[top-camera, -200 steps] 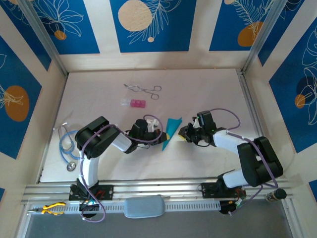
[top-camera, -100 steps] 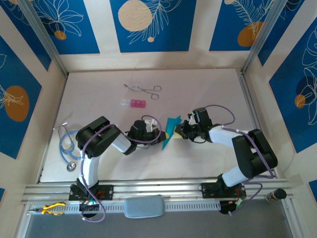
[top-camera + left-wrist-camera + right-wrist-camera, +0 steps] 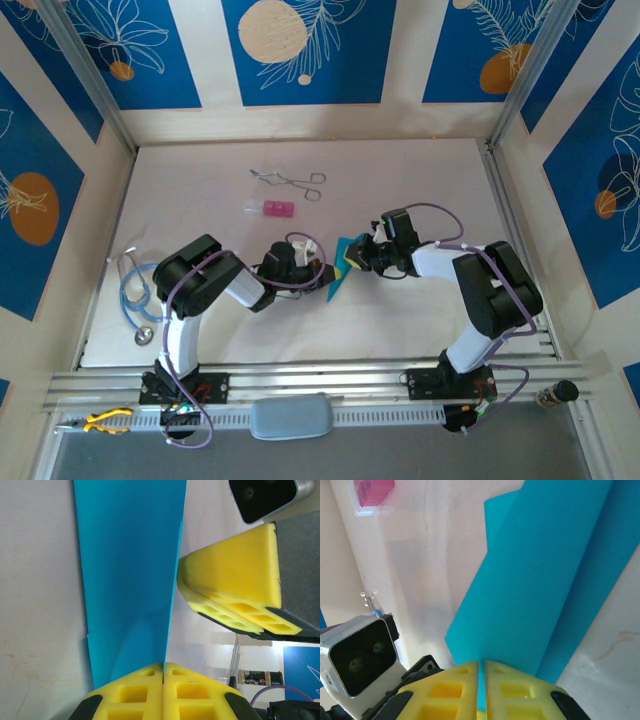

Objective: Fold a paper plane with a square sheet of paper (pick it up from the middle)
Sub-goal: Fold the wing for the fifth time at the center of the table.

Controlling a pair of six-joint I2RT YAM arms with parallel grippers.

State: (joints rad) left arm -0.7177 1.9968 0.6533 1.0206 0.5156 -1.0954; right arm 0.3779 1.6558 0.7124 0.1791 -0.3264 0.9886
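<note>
Far left of the table (image 3: pixel 200 190): stethoscope (image 3: pixel 135 293), well apart from the work. Moving right along the far side: forceps (image 3: pixel 290 181), with a pink block (image 3: pixel 270 208) just nearer than them. Both are away from the arms, so I'm ignoring them. Mid-table, left gripper (image 3: pixel 322 272) is down low. On my left wrist feed its yellow pads (image 3: pixel 145 676) are pressed flat together, with a folded edge of the paper plane (image 3: pixel 130 570) running into the seam, so I read it as clamped on the paper. The plane is held just above the table between the two grippers, a narrow cyan wedge with its point toward the arm bases. Right of it, right gripper (image 3: pixel 358 256) comes in from the opposite side. On its wrist feed a thin cyan strip shows between nearly closed pads (image 3: pixel 517 680), so I take that as pinching the paper too. Handling, as I judge it: the paper weighs next to nothing, is limp in single ply and a bit stiffer along layered creases. It likely slides on this smooth top. With both ends held, pulling apart risks a tear or an unwanted crease. I would grip on the layered fold near mid-length, not on the tip or a loose flap.
</note>
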